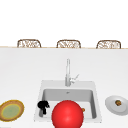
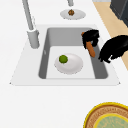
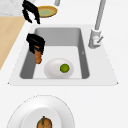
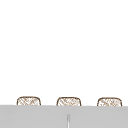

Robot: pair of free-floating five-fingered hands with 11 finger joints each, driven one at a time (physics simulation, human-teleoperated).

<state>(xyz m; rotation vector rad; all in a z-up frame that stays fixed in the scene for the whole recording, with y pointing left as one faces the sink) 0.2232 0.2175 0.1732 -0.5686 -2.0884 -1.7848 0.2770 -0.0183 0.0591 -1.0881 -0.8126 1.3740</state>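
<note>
Grasping a carrot (image 2: 91, 50): right hand (image 2: 90, 37), fingers curled round the top end, up against the sink (image 1: 41, 86) front wall. Carrot hanging tilted, tip down inside the basin, close to the front wall; cannot tell whether it touches the wall.

Left hand (image 1: 43, 106) hovering at the sink's front-left corner, over the rim edge; fingers open, holding nothing. Apart from the right hand in the left side view.

Inside the sink: white plate (image 2: 73, 66) on the floor, centre, with a lime (image 2: 63, 59) on it. Near the carrot tip, not touching. Open floor toward the sink's back wall and its right half.

Faucet (image 1: 67, 72) on the back rim, well apart from both hands.

Red ball (image 1: 67, 113) in the front view, across the sink's front rim, with a bit of the carrot peeking out at its right edge.

Worktop (image 1: 25, 75) left of the sink: yellow-rimmed plate (image 1: 12, 110), near the front edge. Right of the sink: white plate (image 1: 111, 106) with a brown item (image 1: 118, 102). Both well clear of the sink rim.
</note>
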